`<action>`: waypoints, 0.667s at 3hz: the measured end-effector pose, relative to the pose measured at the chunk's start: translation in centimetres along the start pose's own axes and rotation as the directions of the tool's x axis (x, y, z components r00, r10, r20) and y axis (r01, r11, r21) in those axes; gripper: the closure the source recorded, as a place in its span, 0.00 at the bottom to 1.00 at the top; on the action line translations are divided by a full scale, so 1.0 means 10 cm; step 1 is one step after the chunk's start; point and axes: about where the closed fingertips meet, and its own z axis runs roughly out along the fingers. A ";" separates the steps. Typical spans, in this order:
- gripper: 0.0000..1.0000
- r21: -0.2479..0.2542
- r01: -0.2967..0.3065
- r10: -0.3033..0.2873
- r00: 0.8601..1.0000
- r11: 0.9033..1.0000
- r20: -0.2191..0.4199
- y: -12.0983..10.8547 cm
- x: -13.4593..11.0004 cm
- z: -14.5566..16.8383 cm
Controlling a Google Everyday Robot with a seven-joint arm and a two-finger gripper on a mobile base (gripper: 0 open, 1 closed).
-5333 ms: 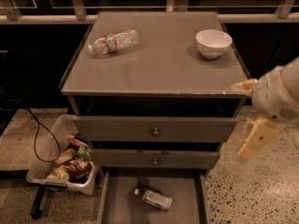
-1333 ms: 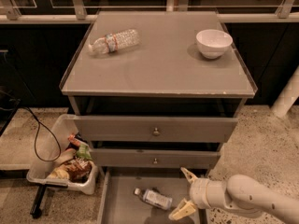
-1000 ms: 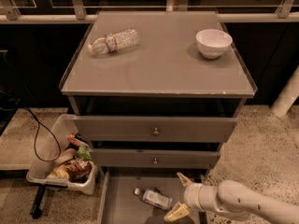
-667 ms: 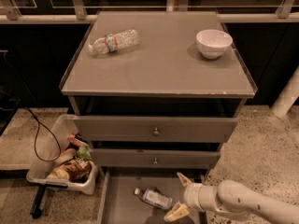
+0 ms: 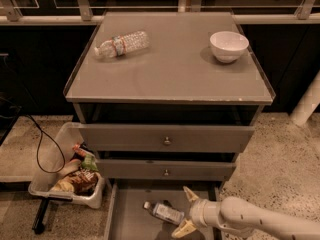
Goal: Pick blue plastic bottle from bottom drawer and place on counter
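The blue plastic bottle lies on its side in the open bottom drawer, white cap pointing left. My gripper is low in the drawer just right of the bottle, open, one finger above and one below the bottle's right end, not closed on it. The white arm runs off to the lower right. The counter is the grey cabinet top above.
A clear crinkled water bottle lies on the counter's back left and a white bowl at its back right. Two upper drawers with knobs stick out slightly. A plastic bin of snacks and a black cable sit on the floor left.
The arm came down from beside the cabinet's right side into the bottom drawer and edged left toward the bottle. The bottle has not moved.
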 end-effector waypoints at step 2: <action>0.00 0.008 0.056 -0.057 0.998 0.998 0.018 -0.11 0.42 0.63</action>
